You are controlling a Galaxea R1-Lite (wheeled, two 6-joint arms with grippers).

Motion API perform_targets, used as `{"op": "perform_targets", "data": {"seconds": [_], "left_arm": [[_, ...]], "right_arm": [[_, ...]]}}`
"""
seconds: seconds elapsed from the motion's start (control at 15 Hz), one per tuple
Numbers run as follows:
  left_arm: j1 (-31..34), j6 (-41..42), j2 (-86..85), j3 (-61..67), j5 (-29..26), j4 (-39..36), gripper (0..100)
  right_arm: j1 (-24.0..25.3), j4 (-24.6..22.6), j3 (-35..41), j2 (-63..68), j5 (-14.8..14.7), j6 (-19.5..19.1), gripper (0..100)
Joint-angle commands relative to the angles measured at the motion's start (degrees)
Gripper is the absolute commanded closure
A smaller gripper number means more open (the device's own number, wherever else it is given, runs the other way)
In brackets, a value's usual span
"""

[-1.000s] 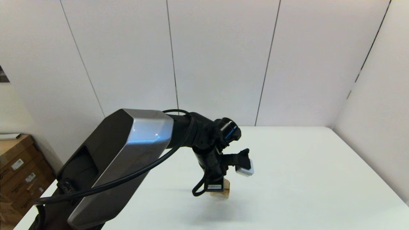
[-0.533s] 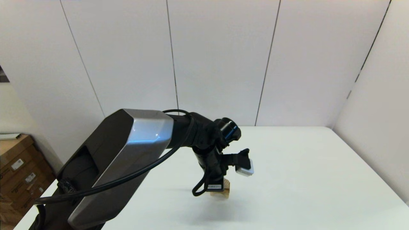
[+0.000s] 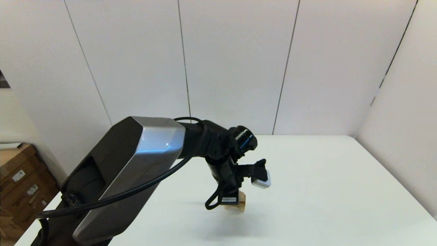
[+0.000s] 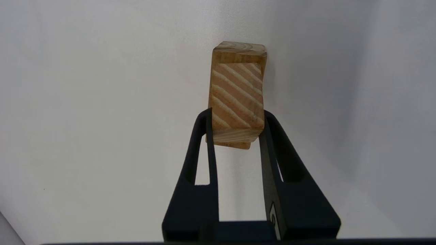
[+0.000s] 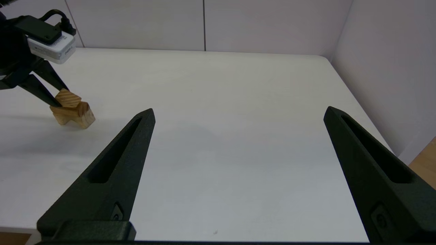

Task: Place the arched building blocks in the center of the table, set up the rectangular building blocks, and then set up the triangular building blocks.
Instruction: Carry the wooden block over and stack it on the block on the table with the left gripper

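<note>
Looks roughly midway. Clamps the rectangular building blocks [image 4: 236, 88] in the closed left gripper [image 4: 236, 114], resting on top of the arched building blocks [image 5: 78, 117] on the table [image 5: 238, 85]. Holds the right gripper [image 5: 239, 109] wide open, well apart from the arch. Left to do: release, then add the triangular piece, nowhere in view.

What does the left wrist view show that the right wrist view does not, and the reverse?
Left wrist only: the rectangular building block with its striped grain close up, clamped in the left gripper. Right wrist only: the open right gripper, the walls, the lower blocks from the side. Both: the held block and the white table.
</note>
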Motion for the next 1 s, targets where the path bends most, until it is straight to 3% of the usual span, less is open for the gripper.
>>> {"op": "perform_targets", "data": {"seconds": [0.07,0.87,0.93,1.0], "left_arm": [[0.0,0.3,0.0,0.0,0.0,0.2,100],[0.2,0.3,0.1,0.0,0.2,0.2,100],[0.2,0.3,0.1,0.0,0.2,0.2,0],[0.2,0.3,0.1,0.0,0.2,0.2,0]], "right_arm": [[0.0,0.0,0.0,0.0,0.0,0.0,0],[0.0,0.0,0.0,0.0,0.0,0.0,0],[0.0,0.0,0.0,0.0,0.0,0.0,0],[0.0,0.0,0.0,0.0,0.0,0.0,0]]}}
